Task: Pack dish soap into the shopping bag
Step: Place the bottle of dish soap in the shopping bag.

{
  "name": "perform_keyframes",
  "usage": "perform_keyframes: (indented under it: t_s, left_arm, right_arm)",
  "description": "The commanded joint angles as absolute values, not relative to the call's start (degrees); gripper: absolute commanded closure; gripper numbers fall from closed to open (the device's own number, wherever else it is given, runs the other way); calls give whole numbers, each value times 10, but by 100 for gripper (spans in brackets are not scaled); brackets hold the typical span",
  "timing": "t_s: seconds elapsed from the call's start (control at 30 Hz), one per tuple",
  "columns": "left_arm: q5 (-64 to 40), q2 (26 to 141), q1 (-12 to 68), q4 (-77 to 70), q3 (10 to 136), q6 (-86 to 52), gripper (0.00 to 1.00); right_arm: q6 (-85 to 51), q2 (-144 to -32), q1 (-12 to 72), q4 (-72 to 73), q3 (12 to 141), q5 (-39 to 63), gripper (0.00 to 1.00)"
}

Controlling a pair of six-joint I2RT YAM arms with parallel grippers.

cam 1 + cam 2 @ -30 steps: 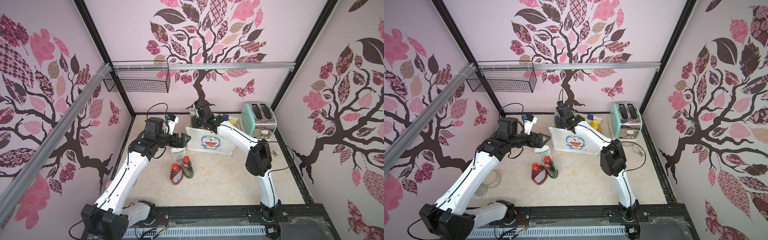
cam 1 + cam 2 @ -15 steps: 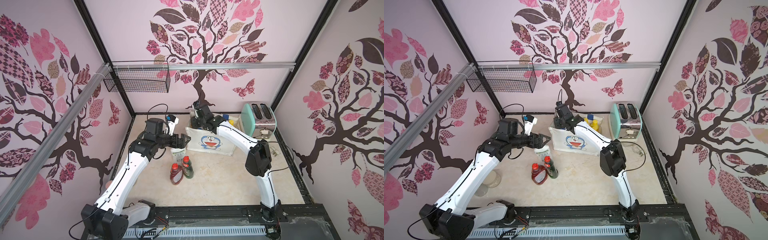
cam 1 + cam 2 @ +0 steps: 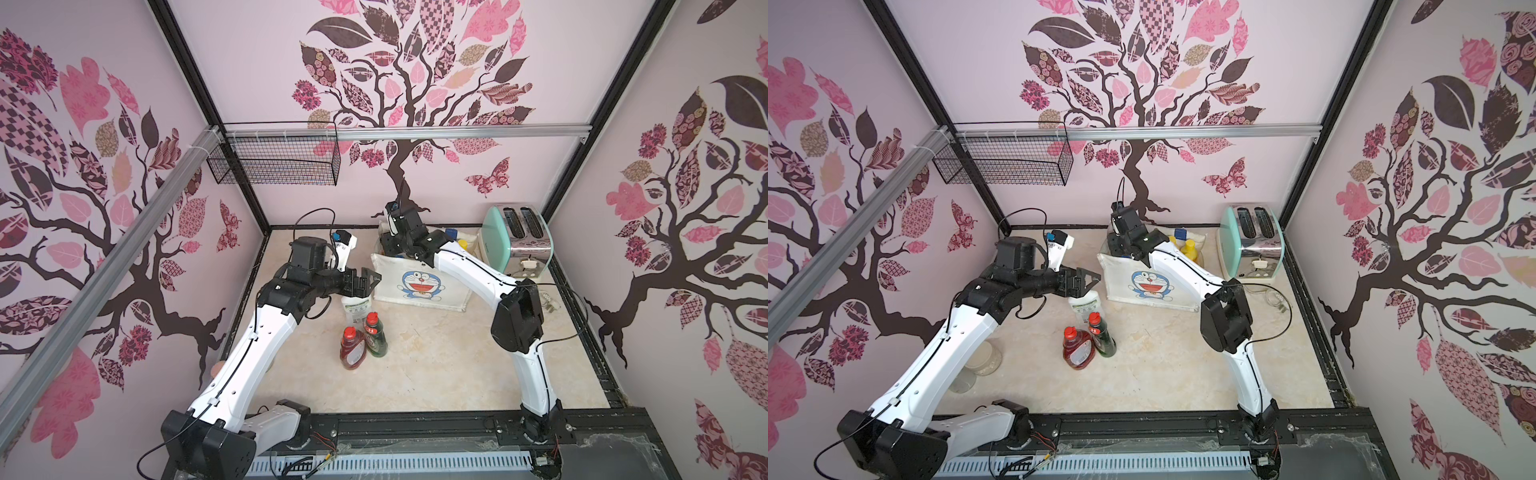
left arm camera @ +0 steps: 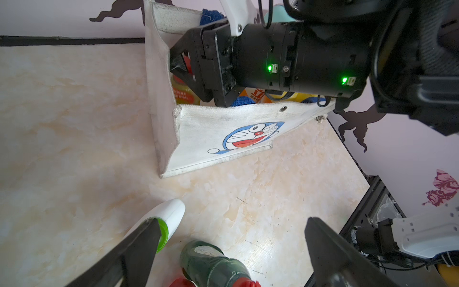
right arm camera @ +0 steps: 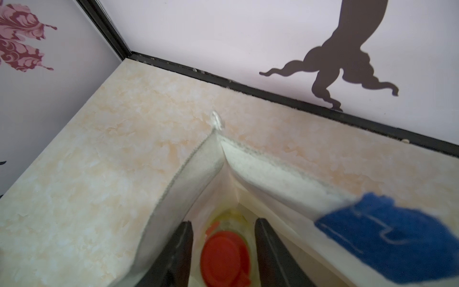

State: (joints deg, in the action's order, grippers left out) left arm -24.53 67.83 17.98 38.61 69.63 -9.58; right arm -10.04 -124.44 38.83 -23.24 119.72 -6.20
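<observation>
The shopping bag (image 3: 419,286) (image 3: 1150,286) (image 4: 223,129), white with a blue cat face, stands at the back of the table. My right gripper (image 5: 223,222) hangs in its far-left corner, open, with a gap on each side of a red-capped yellow-green dish soap bottle (image 5: 223,253) standing inside the bag. Yellow-capped bottles (image 3: 1187,247) show in the bag too. My left gripper (image 4: 231,236) (image 3: 365,282) is open wide and empty, above the white green-capped bottle (image 4: 169,216) (image 3: 355,309). The dark green bottle (image 4: 213,263) (image 3: 376,338) and the red bottle (image 3: 352,351) stand just in front.
A mint-green toaster (image 3: 519,241) stands right of the bag, with its cord on the table. A blue bag handle (image 5: 387,233) lies over the rim beside my right gripper. Glass jars (image 3: 984,357) sit under my left arm. A wire basket (image 3: 274,162) hangs on the back rail.
My right gripper's jaws have spread apart inside the bag, off the yellow-green bottle. The left arm and the three bottles on the table have hardly moved.
</observation>
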Motion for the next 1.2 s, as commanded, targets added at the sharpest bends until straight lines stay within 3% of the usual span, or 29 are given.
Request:
perform_keyframes:
  t_s: [0.0,0.1,0.77,0.97,1.17]
  left_arm:
    - [-245,669,178,378,697,-94,3]
    - [-246,671,178,376,700,-97,3]
    - [-235,676,177,379,712,-105,3]
    - [-208,678,178,395,729,-106,3]
    - [-200,678,176,395,743,-116,3]
  right_arm:
    - [-87,-1216,390,-217,1240,-63,46]
    - [-77,-1210,390,-222,1239,-70,40]
    - [-43,-1127,389,-265,1208,-67,27]
    - [-30,-1046,391,-281,1129,-6,28]
    - [-17,-907,406,-230,970,22,26]
